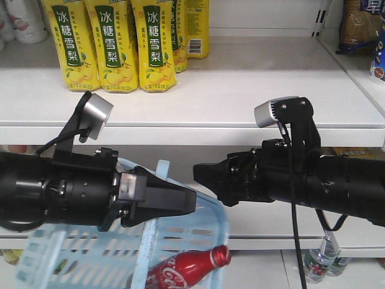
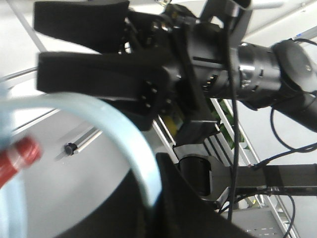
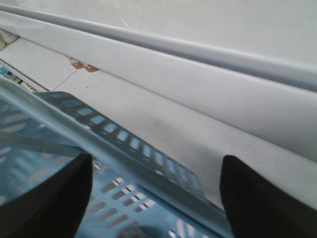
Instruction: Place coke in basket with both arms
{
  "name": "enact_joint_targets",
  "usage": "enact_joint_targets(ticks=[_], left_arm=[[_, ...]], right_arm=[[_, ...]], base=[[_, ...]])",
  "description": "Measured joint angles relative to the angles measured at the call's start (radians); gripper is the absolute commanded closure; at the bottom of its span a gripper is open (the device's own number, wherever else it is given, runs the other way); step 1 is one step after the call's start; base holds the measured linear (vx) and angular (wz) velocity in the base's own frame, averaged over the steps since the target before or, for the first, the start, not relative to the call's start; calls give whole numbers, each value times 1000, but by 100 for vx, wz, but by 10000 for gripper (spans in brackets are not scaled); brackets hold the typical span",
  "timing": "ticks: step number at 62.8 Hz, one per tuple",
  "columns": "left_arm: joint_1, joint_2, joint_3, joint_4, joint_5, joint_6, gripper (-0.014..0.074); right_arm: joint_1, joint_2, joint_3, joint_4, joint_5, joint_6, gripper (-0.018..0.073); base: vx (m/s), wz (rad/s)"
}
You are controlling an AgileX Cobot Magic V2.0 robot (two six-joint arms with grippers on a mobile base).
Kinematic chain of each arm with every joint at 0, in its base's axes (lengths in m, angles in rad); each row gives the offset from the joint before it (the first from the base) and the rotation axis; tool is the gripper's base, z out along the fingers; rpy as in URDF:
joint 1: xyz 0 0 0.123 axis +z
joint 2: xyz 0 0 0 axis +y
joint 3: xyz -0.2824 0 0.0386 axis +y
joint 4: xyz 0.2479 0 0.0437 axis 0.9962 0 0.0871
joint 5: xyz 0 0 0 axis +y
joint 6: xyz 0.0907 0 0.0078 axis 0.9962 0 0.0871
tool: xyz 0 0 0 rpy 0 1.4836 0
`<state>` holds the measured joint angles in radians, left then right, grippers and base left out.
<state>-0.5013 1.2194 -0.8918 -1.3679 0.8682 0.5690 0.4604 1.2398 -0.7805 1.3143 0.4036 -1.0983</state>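
Observation:
The light blue basket [image 1: 72,253] hangs low at the left, and its handle [image 1: 207,195] runs up to my left gripper [image 1: 191,201]. In the left wrist view the handle [image 2: 124,129] passes between the jaws of the left gripper [image 2: 156,198], which is shut on it. The red coke [image 1: 192,268] lies tilted at the basket's right end; its red end shows in the left wrist view [image 2: 17,156]. My right gripper [image 1: 201,174] faces the left one, open and empty. It shows from the left wrist [image 2: 44,47]. From its own wrist the right gripper [image 3: 156,198] hangs over the basket [image 3: 124,163].
Yellow pear-drink cartons [image 1: 108,45] stand on the white shelf [image 1: 240,96] behind the arms. Snack packets [image 1: 361,24] are at the top right. Clear water bottles [image 1: 319,265] stand on the lower right. The shelf's front edge [image 3: 198,94] runs close above the basket.

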Motion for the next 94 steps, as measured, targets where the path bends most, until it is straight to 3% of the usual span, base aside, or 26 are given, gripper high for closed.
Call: enact_joint_targets(ticks=[10,19,24,36,42,62,94], left_arm=[[0,-1,0,-1,-1,0,603],[0,-1,0,2,-1,0,603],[0,-2,0,2,0,0,603],[0,-2,0,2,-1,1,603],[0,-2,0,-5,-3,2,603],[0,-2,0,-4,2,0,603],[0,-2,0,-1,-6,0,603]], right_arm=[[0,-88,0,-110,-5,30,84],[0,-219,0,-274,2,139,374],[0,-299,0,-408,22,256,579],[0,-487,74,-714,89,521,564],[0,-619,202,-775,52,598,564],[0,-957,570,-782,-128,636,564],[0,-1010,588,-769,-177,636,564]], base=[[0,0],[0,0],[0,0],[0,0],[0,0],[0,0],[0,0]])
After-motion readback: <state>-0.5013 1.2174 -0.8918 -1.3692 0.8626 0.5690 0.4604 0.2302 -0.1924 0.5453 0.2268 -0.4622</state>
